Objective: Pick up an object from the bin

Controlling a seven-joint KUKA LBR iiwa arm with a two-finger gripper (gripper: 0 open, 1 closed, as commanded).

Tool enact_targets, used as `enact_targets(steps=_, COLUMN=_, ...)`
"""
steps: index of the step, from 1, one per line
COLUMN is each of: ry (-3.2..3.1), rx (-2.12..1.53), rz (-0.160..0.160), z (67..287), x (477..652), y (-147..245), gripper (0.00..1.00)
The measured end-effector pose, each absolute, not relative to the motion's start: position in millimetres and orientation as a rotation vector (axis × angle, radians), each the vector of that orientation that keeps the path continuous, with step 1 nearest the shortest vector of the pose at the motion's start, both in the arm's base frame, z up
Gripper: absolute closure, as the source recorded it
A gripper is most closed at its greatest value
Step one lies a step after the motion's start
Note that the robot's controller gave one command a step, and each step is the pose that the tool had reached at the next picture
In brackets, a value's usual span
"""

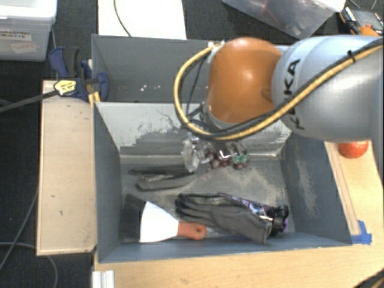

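My gripper hangs under the orange wrist cover, low over the middle of the bin near its back slope. Just below and to its left lies a dark grey, tongs-like tool, stretched out flat on the floor. In front of the gripper a black glove lies crumpled, and a small purple and black item rests at its right end. The view shows a bunch of dark red, grape-like balls with some green at the gripper's fingers.
A brush with black bristles, a white middle and an orange handle lies along the front wall at the left. The bin's sloped walls close in on all sides. The arm and its cables cover the back right of the bin.
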State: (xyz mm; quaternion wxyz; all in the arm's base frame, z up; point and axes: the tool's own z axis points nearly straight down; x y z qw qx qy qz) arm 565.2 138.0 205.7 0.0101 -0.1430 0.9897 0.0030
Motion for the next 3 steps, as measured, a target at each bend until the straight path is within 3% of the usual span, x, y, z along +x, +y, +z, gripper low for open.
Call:
enact_targets(steps=1, ry=3.024, rx=-0.814, rz=0.009, z=104, x=545.1, y=139, gripper=1.0)
enact_targets(steps=2, ry=3.032, rx=-0.689, rz=0.009, z=135, x=558.8, y=161, gripper=1.0)
enact_targets(steps=3, ry=3.023, rx=-0.824, rz=0.008, z=126, x=548.9, y=129, gripper=1.0)
